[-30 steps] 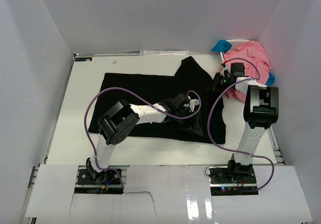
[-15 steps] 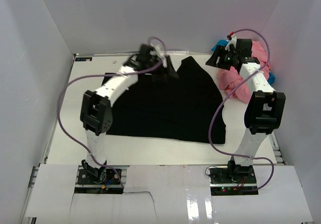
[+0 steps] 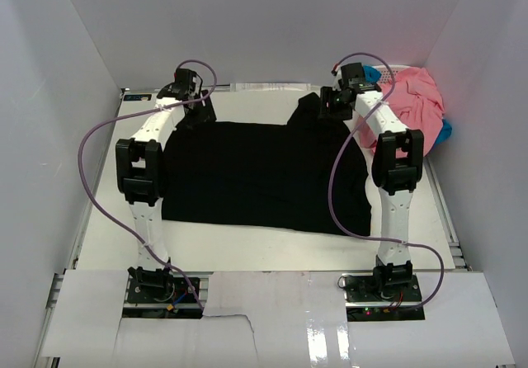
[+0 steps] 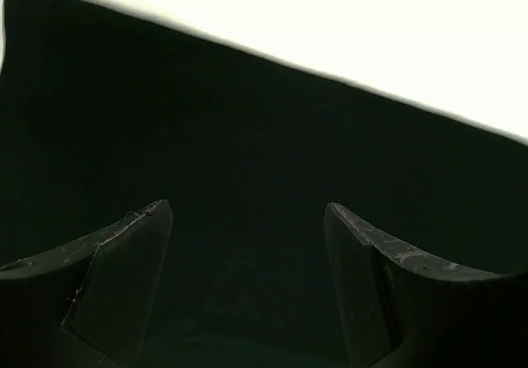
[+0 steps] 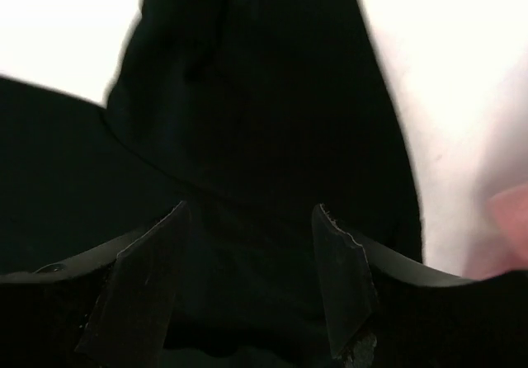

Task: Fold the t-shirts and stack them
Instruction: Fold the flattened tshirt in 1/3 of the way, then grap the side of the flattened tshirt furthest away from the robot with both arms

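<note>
Nearest the arm bases, the bench (image 3: 247,248) is bare up to the near hem of the black t-shirt (image 3: 264,178). The shirt lies spread and mostly flat across the middle and has barely shifted over the last second.

What has changed is the arms. A second ago the left arm was doubled over the middle of the shirt and the right was over the shirt's right part, beside the pink heap, its jaws nearly closed. Now both arms are stretched out to the shirt's far edge. The left hand (image 3: 198,110) hangs over the far left corner with its jaws wide and nothing between them, only black cloth below. The right hand (image 3: 328,104) has opened up, also holds nothing, and hovers over the flap of cloth that juts out at the far right corner.

This looks like lining up to pinch the far edge and bring it toward the near side, so the first fold has probably not begun.

Both wrist views are mostly black; a seam and creases show in the right one, but whether any fingertip touches the fabric cannot be made out.

Farthest right, the pink t-shirts (image 3: 417,92) lie crumpled in a heap that covers most of the basket (image 3: 388,68). How many there are is unclear.
</note>
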### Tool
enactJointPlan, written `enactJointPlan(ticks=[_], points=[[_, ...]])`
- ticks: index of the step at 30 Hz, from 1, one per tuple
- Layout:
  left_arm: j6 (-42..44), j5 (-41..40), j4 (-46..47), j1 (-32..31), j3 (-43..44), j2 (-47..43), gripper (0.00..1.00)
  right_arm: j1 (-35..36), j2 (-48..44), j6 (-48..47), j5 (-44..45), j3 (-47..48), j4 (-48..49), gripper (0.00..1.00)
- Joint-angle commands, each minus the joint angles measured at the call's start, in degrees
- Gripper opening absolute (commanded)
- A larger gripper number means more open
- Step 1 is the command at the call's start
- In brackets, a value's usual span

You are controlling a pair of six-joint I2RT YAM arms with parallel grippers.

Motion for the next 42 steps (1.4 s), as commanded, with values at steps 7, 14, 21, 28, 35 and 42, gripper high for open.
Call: enactJointPlan(ticks=[7, 14, 21, 28, 35, 42], points=[[5.2, -8.8, -0.2, 0.2, -0.9, 1.2, 0.85, 3.5, -1.1, -1.9, 10.6, -3.7, -3.7, 0.66], [5.7, -13.7, 0.3, 0.2, -1.0, 5.7, 0.84, 4.9, -0.5, -1.9, 17.8, -7.2, -5.0, 0.66], [6.5, -19.6, -0.4, 0.3, 1.1, 10.8, 0.84, 5.0, 0.2, -1.7, 16.4, -10.5, -5.0, 0.65], [5.0, -25.0, -2.3, 0.4, -0.8, 13.0, 0.84, 5.1, -2.7, -0.2, 16.7, -18.9, -4.9, 0.64], [-0.1, -25.0, -5.6, 1.5, -12.3, 7.7, 0.84, 7.0, -11.8, 4.5, 17.5, -35.3, -1.2, 0.63], [-2.2, -27.2, -4.8, 2.3, -28.0, -1.9, 0.84, 8.7, -18.6, 5.5, 18.4, -46.5, 0.8, 0.63]])
